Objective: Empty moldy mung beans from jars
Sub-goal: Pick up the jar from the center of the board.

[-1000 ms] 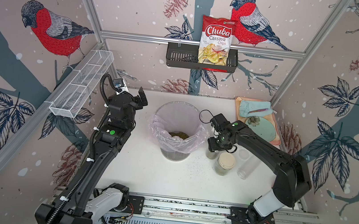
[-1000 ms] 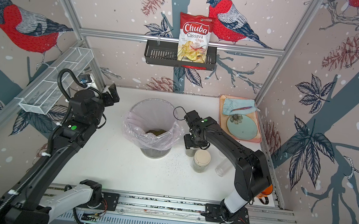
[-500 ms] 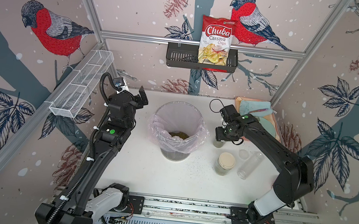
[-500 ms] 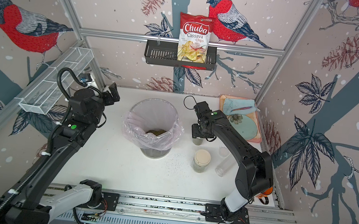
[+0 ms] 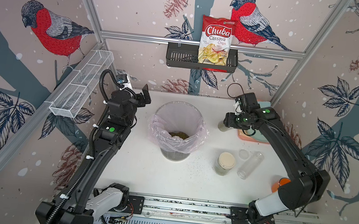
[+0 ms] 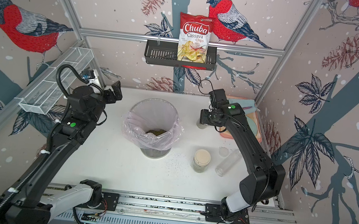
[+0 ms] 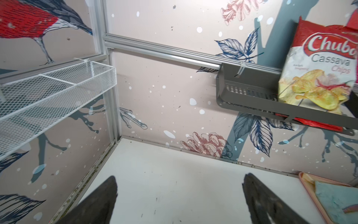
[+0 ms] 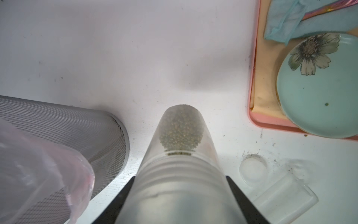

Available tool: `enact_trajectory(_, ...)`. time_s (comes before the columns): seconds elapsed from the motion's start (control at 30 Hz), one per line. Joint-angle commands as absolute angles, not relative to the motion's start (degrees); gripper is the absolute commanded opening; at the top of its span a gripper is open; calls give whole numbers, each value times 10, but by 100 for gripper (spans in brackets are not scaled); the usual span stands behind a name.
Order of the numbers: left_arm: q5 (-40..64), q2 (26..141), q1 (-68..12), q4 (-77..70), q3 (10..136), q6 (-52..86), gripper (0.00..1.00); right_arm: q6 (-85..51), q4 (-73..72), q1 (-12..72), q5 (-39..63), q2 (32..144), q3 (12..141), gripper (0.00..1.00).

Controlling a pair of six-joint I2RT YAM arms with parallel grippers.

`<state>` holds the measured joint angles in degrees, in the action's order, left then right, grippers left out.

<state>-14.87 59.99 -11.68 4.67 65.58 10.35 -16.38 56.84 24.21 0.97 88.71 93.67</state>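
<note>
A short jar [image 8: 180,164] is clamped at its threaded neck between the fingers of the right gripper [image 8: 180,186]. Its long axis runs straight out beyond the fingertips, with mung beans [image 8: 181,133] settled at the far end. The lined bin [image 8: 77,124] is seen just beside those fingers. The left gripper [image 7: 179,179] is spread wide, empty, well apart from both.

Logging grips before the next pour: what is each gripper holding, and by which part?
The right gripper holds a clear jar of mung beans, jaws on opposite sides of its threaded neck. The left gripper is open and empty.
</note>
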Motion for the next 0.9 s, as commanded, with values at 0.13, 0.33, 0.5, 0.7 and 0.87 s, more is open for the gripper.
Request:
enact_trajectory(0.13, -34, 593, -116, 40, 679, 65, 98, -154, 576, 231, 44, 853, 978, 53)
enact_trajectory(0.33, -42, 587, -118, 33, 684, 64, 98, -157, 579, 220, 69, 841, 1009, 54)
enact_trajectory(0.5, -37, 589, -119, 40, 698, 51, 98, -159, 581, 220, 86, 845, 1027, 54)
enact_trajectory(0.7, 4, 605, -144, 45, 702, 18, 98, -164, 581, 224, 106, 852, 1053, 54)
enact_trajectory(0.87, -11, 590, -165, 14, 661, -46, 98, -166, 598, 237, 115, 874, 1109, 53)
